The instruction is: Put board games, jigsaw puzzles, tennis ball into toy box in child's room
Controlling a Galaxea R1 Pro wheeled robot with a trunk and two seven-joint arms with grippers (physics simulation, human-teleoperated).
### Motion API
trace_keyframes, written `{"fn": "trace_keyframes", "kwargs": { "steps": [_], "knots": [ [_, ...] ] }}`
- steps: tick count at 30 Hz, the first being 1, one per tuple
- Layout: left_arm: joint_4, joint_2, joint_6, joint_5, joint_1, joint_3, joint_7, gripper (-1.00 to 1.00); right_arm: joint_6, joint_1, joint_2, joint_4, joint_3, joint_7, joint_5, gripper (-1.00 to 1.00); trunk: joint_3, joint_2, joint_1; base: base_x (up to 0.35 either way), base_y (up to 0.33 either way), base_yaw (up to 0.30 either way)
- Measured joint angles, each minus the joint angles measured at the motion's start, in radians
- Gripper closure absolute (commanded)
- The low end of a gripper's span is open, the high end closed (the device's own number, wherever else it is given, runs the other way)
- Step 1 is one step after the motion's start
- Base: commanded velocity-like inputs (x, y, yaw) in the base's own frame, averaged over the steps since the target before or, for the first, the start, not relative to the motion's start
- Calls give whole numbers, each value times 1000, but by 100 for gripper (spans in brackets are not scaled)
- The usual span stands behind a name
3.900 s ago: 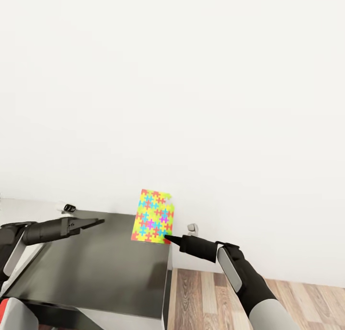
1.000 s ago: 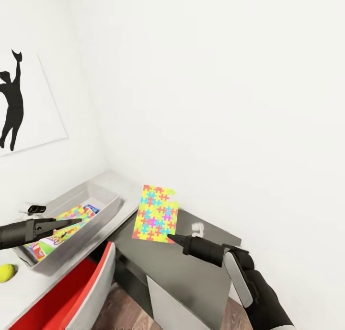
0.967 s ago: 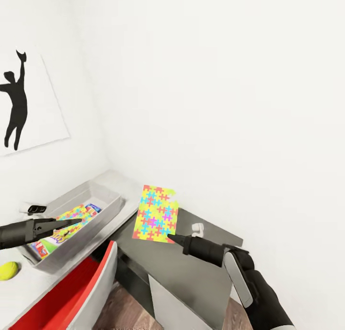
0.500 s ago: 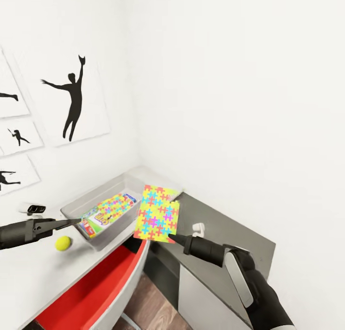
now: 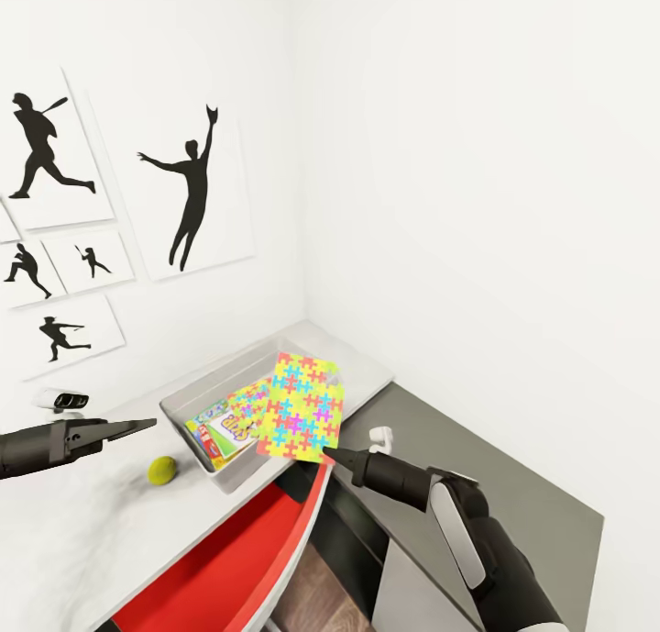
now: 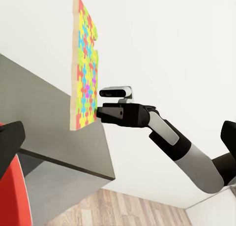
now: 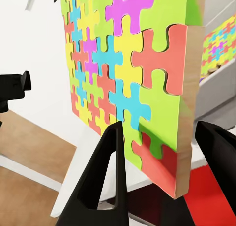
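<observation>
- Head view: my right pincer (image 5: pixel 328 452) is clenched on the bottom corner of a puzzle (image 5: pixel 299 406), which stands almost upright in the air in front of the bin (image 5: pixel 180 405) on the pale table (image 5: pixel 101 513). The bin already holds a second puzzle sheet and a game box (image 5: pixel 223 425). A ball (image 5: pixel 163 470) lies on the table just beside the bin. My left pincer (image 5: pixel 128 426) hangs over the table near the ball, its fingers spread wide open with nothing between them.
- Left wrist view: the puzzle (image 6: pixel 84 63) shows at a steep slant, thin and flat, without sagging. I judge it stiff and light, though a corner hold lets it swing.
- Right wrist view: my two fingers (image 7: pixel 110 152) flank the lower edge of the puzzle (image 7: pixel 129 63); the interlocking pieces suggest it could break apart if bent or knocked, so a hold nearer mid-edge would be steadier, and I should lay it down flat.
</observation>
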Motion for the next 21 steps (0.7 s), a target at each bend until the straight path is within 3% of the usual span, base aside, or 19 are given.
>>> {"fn": "trace_keyframes", "kwargs": {
  "steps": [11, 21],
  "knots": [
    [0, 0, 0, -2, 0, 0, 0, -100, 4, 0, 1, 1, 0, -2, 1, 100, 0, 0, 0, 59, 126, 4],
    [0, 0, 0, -1, 1, 0, 0, -100, 6, 0, 1, 0, 0, -28, 2, 100, 0, 0, 0, 37, 90, 244]
  ]
}}
